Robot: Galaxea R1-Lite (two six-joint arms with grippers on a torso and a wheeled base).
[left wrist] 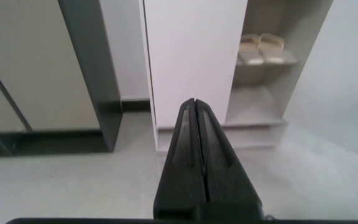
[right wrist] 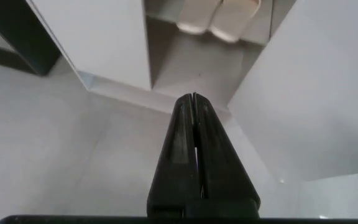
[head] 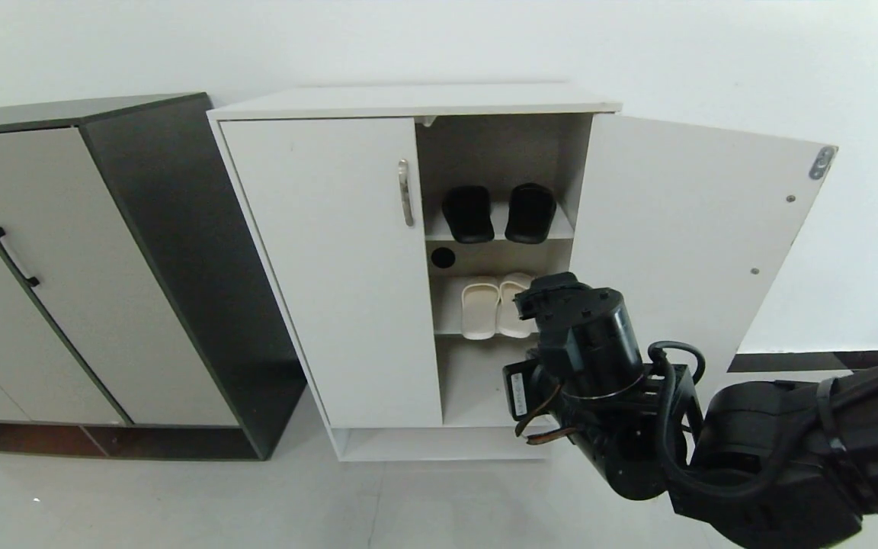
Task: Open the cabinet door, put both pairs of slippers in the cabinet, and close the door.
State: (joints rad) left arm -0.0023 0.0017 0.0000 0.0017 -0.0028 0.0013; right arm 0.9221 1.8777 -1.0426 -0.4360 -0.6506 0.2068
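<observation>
A dark cabinet [head: 104,267] stands at the far left, shut, just beside the white cabinet [head: 408,99]. The left gripper [left wrist: 194,101] hangs over the floor in front of the white cabinet's shut left door [head: 332,267], its fingers pressed together on nothing. Past that door's metal handle [head: 405,192] the right half is open: the black slippers [head: 498,213] sit side by side on the upper shelf, and the white slippers [head: 496,306] lie on the middle shelf, close to its front edge. The right door [head: 683,229] is swung wide open. The right gripper [right wrist: 194,96] is low before the opening near the cabinet's bottom edge, fingers pressed together and empty. Both pairs look stowed, so closing the door appears to be what is left. The main risk seems to be the right arm itself: it sits between the opening and the open door, so the swinging panel could strike it. Closed fingers pushing on the smooth door face may also slide off, and the door could catch the white pair if it overhangs the shelf's front edge
</observation>
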